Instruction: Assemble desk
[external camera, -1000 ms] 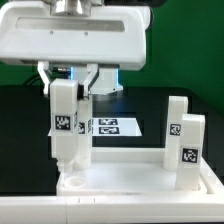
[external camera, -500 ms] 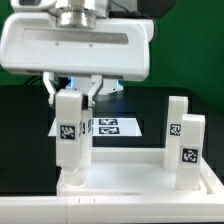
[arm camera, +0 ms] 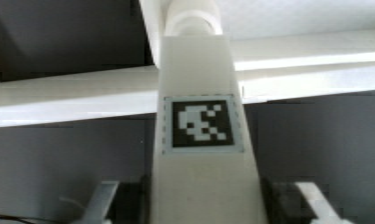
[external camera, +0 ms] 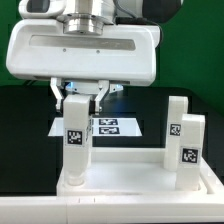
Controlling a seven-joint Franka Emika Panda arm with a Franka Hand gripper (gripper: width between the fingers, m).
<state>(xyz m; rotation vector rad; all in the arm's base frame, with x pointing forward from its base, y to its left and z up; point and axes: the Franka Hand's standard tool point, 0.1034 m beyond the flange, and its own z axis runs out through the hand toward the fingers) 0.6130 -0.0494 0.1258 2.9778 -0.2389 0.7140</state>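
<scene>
The white tabletop lies at the front of the exterior view with its rim up. My gripper is shut on the top of a white leg with a tag. It holds the leg upright with its foot at the tabletop's corner on the exterior view's left. In the wrist view the leg fills the middle between my two fingers. Two more tagged legs, one behind and one in front, stand upright at the tabletop's right end. The fourth leg stands behind the held leg, mostly hidden by it.
The marker board lies on the black table behind the tabletop. A green wall stands at the back. My wide white hand hangs over the left half of the scene and hides what is behind it.
My gripper and the leg in it have moved down and toward the exterior view's right together. The two legs on the right and the tabletop have not moved.
</scene>
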